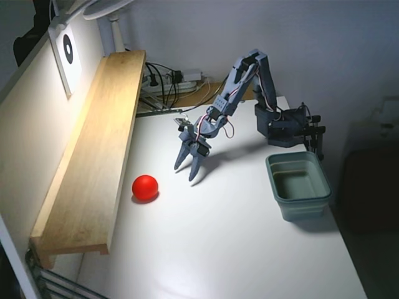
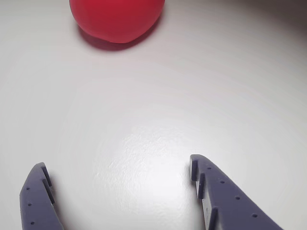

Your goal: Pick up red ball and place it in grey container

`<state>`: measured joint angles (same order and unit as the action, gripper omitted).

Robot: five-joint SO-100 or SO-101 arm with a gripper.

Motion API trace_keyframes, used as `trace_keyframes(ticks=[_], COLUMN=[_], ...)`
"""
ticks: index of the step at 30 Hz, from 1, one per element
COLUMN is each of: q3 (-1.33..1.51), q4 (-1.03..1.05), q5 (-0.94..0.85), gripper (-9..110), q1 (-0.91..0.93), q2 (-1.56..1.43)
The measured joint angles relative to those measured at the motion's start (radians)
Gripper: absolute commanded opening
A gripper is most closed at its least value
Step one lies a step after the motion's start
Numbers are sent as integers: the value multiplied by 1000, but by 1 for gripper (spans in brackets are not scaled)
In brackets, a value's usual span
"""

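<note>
Views differ in how much they give. The fixed view shows the whole white desk [image 1: 237,249], the blue-grey arm [image 1: 249,87] bent over it, one red ball [image 1: 145,187] and one grey container [image 1: 299,185]. It shows also a long wooden shelf [image 1: 93,156] along the left side and some cables with a power strip [image 1: 174,80] at the far edge. The wrist view is much closer: only bare desk [image 2: 158,110], the lower part of the red ball [image 2: 116,19] cut by the top edge, and the two fingertips [image 2: 36,196] of the hand [image 2: 115,184] coming in from the bottom edge. The container does not appear there.

The hand [image 1: 189,171] is spread wide and holds nothing. In the wrist view there is a broad stretch of desk between the two tips, and the ball lies well ahead of them, not touching either one. In the fixed view the tips point down, close to the surface; if they touch the desk I cannot tell. The ball rests on the desk near the shelf, to the left of the hand. The container stands upright and looks empty, at the right side of the desk, well apart from the ball, near the base of the arm.
</note>
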<state>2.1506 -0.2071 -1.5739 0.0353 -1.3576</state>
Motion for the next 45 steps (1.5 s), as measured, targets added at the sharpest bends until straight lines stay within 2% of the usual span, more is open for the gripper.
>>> trace_keyframes(ticks=[24,45], q3=[-532,-655], q4=[161,212], q5=[0,-2], gripper=[38,38], q1=[0,0], q2=[368,439])
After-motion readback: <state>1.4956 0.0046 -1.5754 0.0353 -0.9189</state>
